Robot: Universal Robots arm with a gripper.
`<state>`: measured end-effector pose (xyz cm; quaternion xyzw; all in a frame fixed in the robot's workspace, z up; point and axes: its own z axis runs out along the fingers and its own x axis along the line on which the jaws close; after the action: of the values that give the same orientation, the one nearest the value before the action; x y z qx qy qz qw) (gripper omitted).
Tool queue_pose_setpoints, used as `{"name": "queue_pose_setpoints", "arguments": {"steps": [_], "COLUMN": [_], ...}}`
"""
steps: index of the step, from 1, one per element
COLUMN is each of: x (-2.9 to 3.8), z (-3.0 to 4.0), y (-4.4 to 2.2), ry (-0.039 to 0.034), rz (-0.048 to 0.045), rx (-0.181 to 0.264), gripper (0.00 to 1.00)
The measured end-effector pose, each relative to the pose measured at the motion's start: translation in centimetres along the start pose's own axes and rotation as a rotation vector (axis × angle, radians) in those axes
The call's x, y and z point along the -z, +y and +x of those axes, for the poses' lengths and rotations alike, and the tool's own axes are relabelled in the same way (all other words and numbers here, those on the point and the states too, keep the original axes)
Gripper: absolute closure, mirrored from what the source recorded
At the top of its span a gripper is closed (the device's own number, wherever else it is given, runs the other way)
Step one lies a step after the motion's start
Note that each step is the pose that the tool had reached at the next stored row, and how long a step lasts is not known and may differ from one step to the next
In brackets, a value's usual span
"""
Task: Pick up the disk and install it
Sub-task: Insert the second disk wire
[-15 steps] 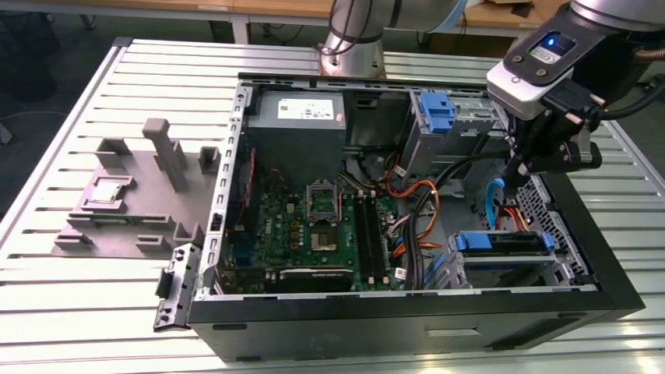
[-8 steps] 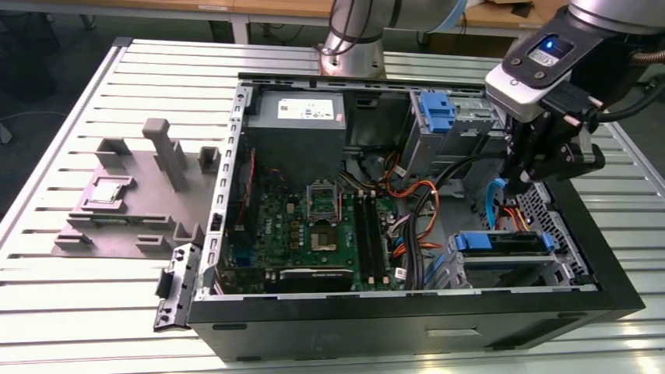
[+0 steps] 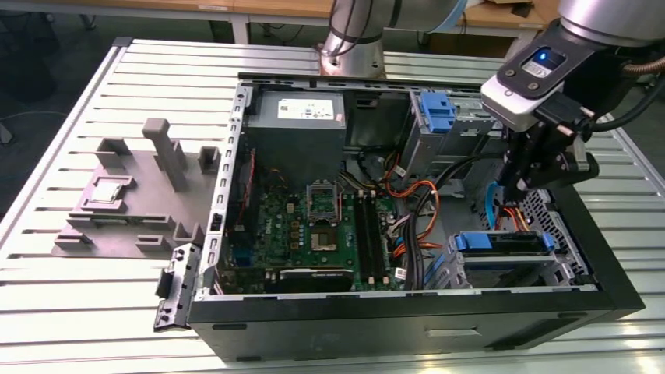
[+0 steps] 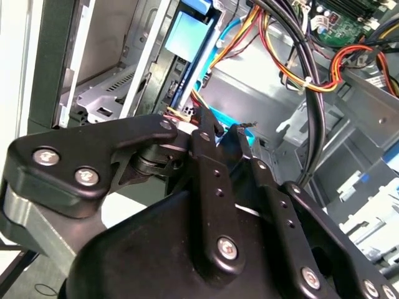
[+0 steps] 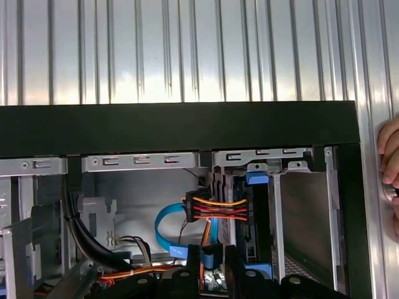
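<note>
The gripper (image 4: 225, 132) hovers with fingers nearly closed, holding nothing I can see; the disk (image 3: 503, 243) sits in its bay below, so approach slowly, clearing the cables (image 4: 299, 56)

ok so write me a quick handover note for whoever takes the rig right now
Pincer: down inside the open computer case, over the cables on the exterior view's right. It is apart from the disk.
Disk: in its blue carrier, sitting in the drive cage by the case's near wall, on the exterior view's right.
Done: the disk appears to be in the cage already.
Left: whether it is fully seated cannot be told from these views.
Note: a person's hand rests on the table beside the case in the first wrist view.
</note>
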<state>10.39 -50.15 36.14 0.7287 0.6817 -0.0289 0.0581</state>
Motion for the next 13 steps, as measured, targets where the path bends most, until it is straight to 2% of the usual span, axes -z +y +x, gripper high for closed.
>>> {"name": "queue_pose_setpoints", "arguments": {"steps": [3,4,5,6,13], "x": [-0.35,-0.41,-0.48,-0.54,-0.69], "z": [0.05,0.06,0.06,0.07,0.05], "y": [-0.02,-0.02,-0.02,-0.02,-0.03], "ry": [-0.0092,-0.0111,-0.012,-0.0126,-0.0135], "rz": [-0.0007,-0.0008,-0.0008,-0.0009,-0.001], "rx": [0.0,0.0,0.0,0.0,0.001], "gripper": [0.71,0.78,0.78,0.84,0.84]}}
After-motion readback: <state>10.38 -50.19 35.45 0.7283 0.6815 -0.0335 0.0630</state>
